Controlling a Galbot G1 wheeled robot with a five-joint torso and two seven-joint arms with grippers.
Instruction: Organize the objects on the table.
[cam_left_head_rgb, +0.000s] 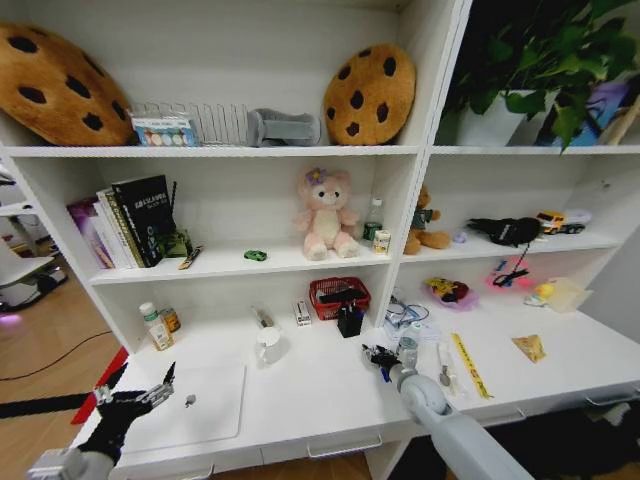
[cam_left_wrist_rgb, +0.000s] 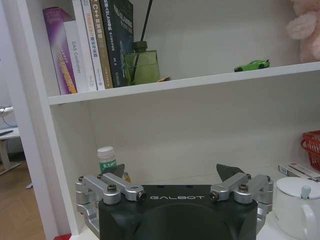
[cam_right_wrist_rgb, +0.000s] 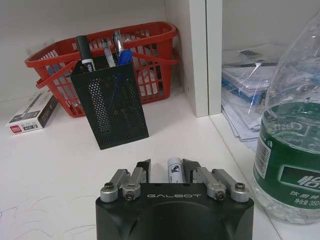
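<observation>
My right gripper (cam_right_wrist_rgb: 166, 170) is closing on a marker (cam_right_wrist_rgb: 174, 168), whose long axis runs straight out between the fingers toward the black mesh pen cup (cam_right_wrist_rgb: 110, 105). White table (cam_left_head_rgb: 330, 390) lies bare between tip and cup. A water bottle (cam_right_wrist_rgb: 292, 145) stands close beside the gripper; the red basket (cam_right_wrist_rgb: 150, 60) sits behind the cup against the shelf divider. My left gripper (cam_left_head_rgb: 135, 392) hangs wide open and empty at the table's left front edge, beside the closed laptop (cam_left_head_rgb: 200, 405). A white mug (cam_left_head_rgb: 268, 345) stands beyond it.
</observation>
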